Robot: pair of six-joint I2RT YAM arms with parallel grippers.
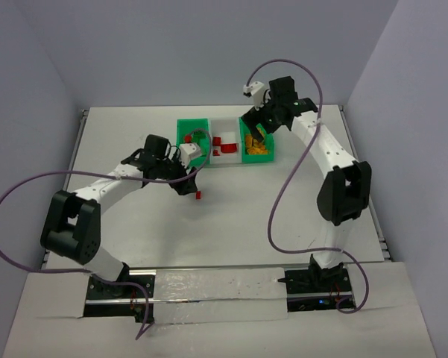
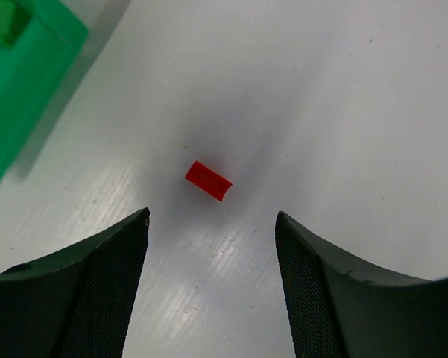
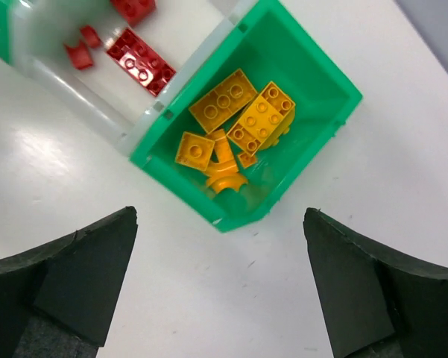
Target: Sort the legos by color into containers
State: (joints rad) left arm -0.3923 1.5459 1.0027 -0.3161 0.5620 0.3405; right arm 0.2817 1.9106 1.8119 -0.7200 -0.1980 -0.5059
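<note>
A small red lego [image 2: 208, 181] lies alone on the white table, just ahead of my left gripper [image 2: 212, 215]. That gripper is open, with nothing between its fingers, and hovers over the piece [image 1: 198, 195]. The containers stand in a row at the back: a left green bin [image 1: 180, 128], a white middle bin [image 1: 235, 123] and a right green bin [image 3: 313, 67]. Several orange legos [image 3: 242, 112] lie in the right green bin. Red legos [image 3: 142, 60] lie in the white bin. My right gripper [image 3: 220, 212] hangs open and empty above the near corner of the right green bin.
A corner of the left green bin [image 2: 22, 74] shows to the upper left of the left gripper. The left wrist partly hides that bin's contents in the top view. Grey walls close in the table [image 1: 134, 142] at the back and both sides.
</note>
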